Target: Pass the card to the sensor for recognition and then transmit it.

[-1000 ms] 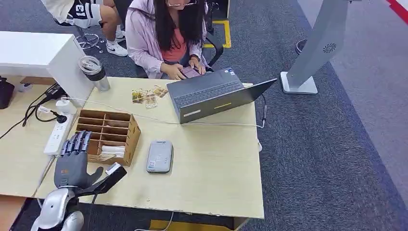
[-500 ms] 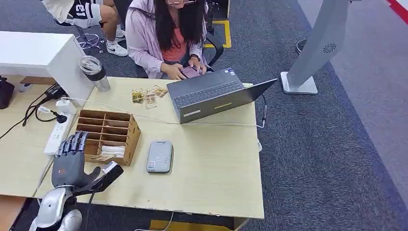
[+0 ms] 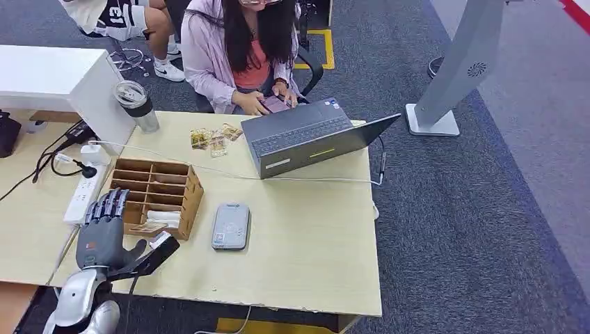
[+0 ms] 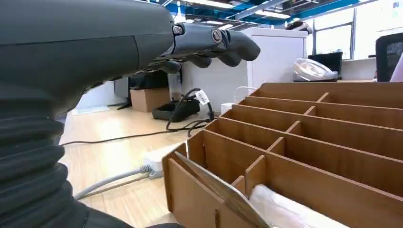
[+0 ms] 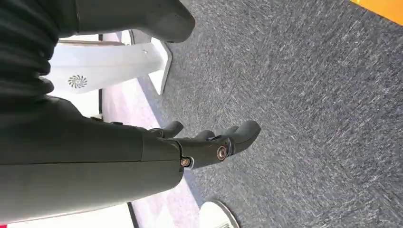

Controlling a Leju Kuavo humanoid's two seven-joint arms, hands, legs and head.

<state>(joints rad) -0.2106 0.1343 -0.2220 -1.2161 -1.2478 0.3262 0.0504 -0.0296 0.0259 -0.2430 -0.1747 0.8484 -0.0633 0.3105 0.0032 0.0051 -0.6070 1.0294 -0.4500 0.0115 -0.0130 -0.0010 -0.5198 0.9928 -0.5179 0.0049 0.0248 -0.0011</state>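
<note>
A wooden divided box (image 3: 194,197) stands at the table's near left. A brownish card (image 3: 147,227) lies tilted in its nearest compartment, beside a white item (image 3: 165,216). My left hand (image 3: 103,236) hovers at the box's near-left corner, fingers stretched over the rim, thumb spread toward the right, holding nothing. The left wrist view shows the left hand (image 4: 95,52) above the box (image 4: 190,199) with the card (image 4: 223,192) leaning against a divider. A grey card sensor (image 3: 231,225) lies flat just right of the box. My right hand (image 5: 142,152) hangs over carpet, fingers loose and empty.
A person (image 3: 240,49) sits at the far side holding a phone behind an open laptop (image 3: 313,136), whose cable runs across the table. A power strip (image 3: 83,195) lies left of the box, a tumbler (image 3: 138,106) and snack packets (image 3: 214,139) behind it. A grey stand (image 3: 459,69) rises at the right.
My left hand has drawn slightly back toward the table's near-left edge and then held still. The card, box and sensor have not moved.
</note>
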